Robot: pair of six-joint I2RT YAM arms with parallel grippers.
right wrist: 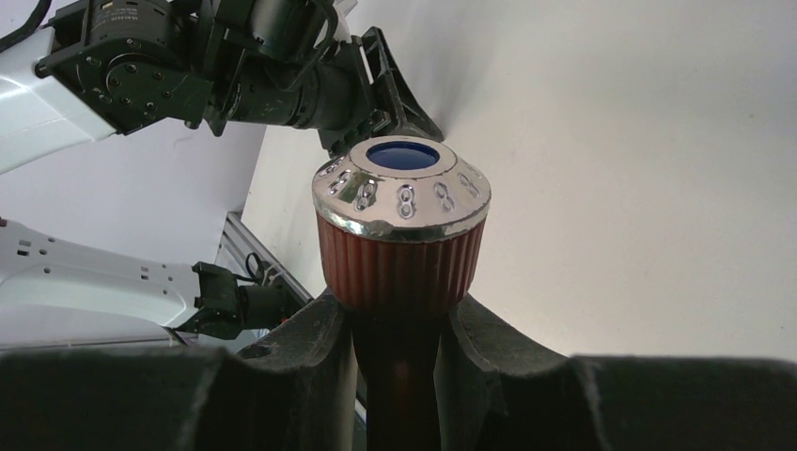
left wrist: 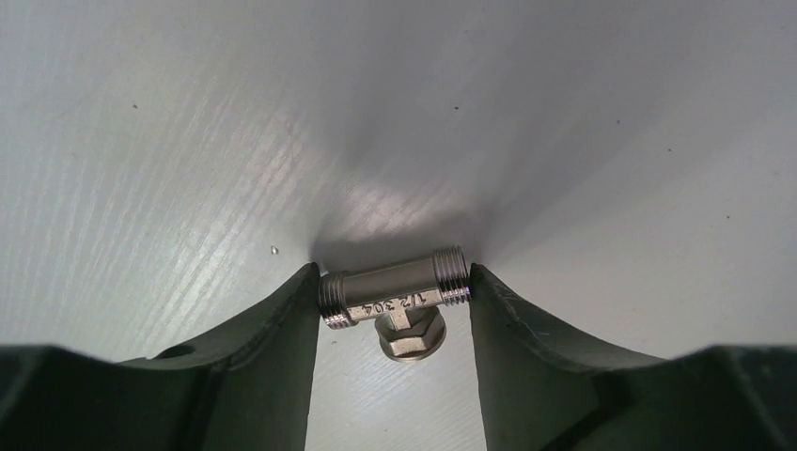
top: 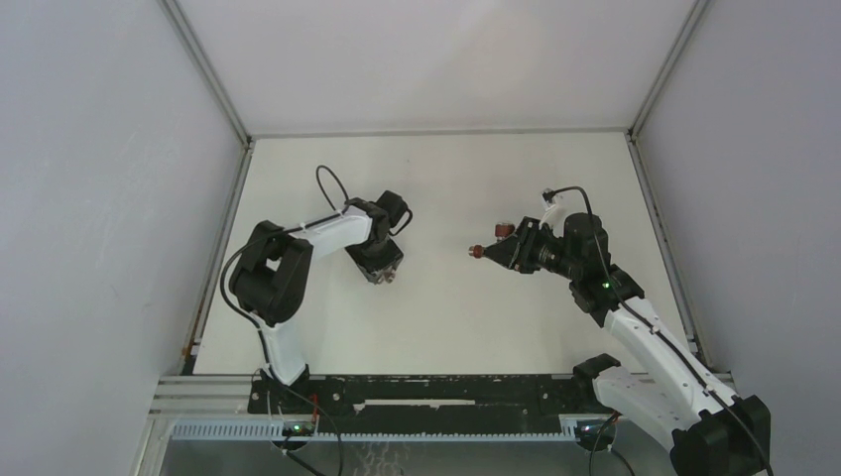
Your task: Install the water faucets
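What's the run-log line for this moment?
left gripper: jaws shut on fitting ends, fitting on table | right gripper: jaws shut on faucet stem | parts: apart, not joined

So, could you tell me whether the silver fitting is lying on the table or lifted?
Lying on the table, apparently: the silver fitting meets its shadow, with the left gripper touching both ends.

White table (top: 436, 327) between plain grey walls (top: 99, 198) — soft, even light

A lab robot cell: bare white table (top: 436, 327), plain grey walls (top: 89, 198), aluminium frame rails (top: 205, 69).
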